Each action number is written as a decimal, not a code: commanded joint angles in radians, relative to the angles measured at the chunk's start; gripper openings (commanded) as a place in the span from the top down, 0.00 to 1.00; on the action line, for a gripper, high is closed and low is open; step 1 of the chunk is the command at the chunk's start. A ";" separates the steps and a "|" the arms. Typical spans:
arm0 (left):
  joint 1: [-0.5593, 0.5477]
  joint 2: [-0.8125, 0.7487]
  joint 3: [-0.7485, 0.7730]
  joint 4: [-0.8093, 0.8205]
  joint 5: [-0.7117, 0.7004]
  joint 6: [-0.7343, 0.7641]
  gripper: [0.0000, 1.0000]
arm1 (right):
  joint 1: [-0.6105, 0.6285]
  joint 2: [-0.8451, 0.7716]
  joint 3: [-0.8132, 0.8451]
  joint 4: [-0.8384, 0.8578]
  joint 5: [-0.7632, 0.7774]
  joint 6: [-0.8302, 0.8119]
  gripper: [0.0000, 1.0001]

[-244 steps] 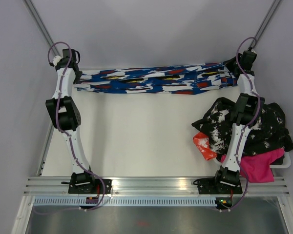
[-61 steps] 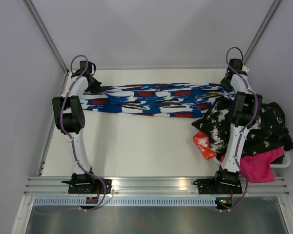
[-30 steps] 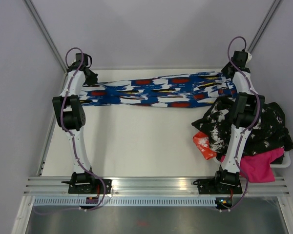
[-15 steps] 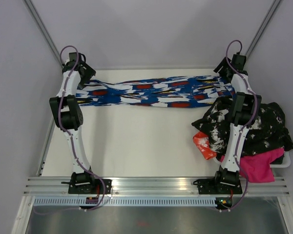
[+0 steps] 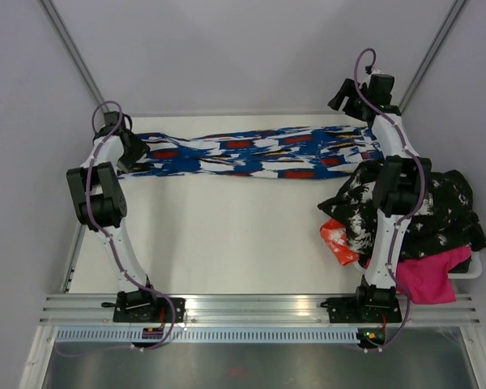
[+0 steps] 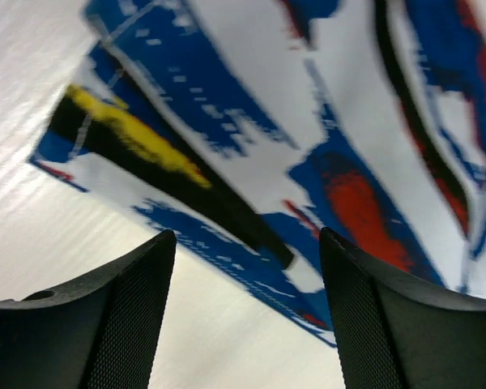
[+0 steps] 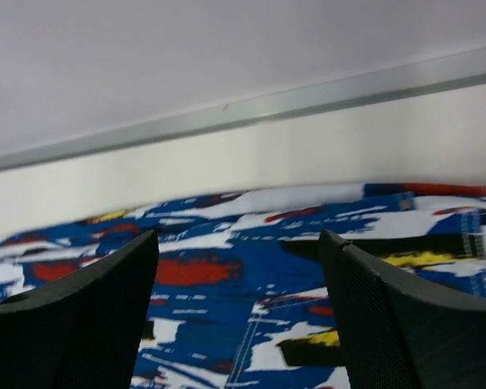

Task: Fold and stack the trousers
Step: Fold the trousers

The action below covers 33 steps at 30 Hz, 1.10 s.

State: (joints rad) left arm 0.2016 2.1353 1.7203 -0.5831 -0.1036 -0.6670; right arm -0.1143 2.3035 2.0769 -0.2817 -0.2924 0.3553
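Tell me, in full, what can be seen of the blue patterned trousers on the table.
The trousers look soft and thin, royal blue with white, red, black and yellow brushstroke splashes. They lie as one long, slightly wrinkled band, apparently leg on leg, stretched left to right across the far part of the white table. Stitched seams show near the ends. The right end reaches the black-and-white clothing pile. The left tool and right tool are open above the ends, gripping nothing.

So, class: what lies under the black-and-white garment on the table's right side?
An orange-red cloth and a pink cloth poke out beneath the black-and-white garment; the edge of a white tub also shows under it.
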 commanded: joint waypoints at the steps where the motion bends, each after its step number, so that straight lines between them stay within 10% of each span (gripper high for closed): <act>1: 0.088 -0.063 -0.102 0.166 0.099 -0.023 0.24 | 0.071 -0.059 -0.044 -0.057 -0.013 -0.098 0.14; 25: 0.116 0.097 -0.001 0.259 0.119 -0.071 0.37 | 0.228 -0.027 -0.054 -0.073 -0.024 -0.090 0.16; 31: 0.116 0.133 0.053 0.224 0.113 -0.088 0.94 | 0.229 -0.015 -0.031 -0.067 -0.028 -0.069 0.17; 33: 0.116 0.124 0.068 0.216 0.114 -0.086 0.98 | 0.231 -0.015 -0.032 -0.070 -0.028 -0.068 0.18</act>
State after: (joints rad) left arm 0.3149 2.2528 1.7298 -0.3542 0.0158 -0.7387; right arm 0.1139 2.2768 2.0018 -0.3607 -0.3168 0.2844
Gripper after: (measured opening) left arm 0.037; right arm 0.826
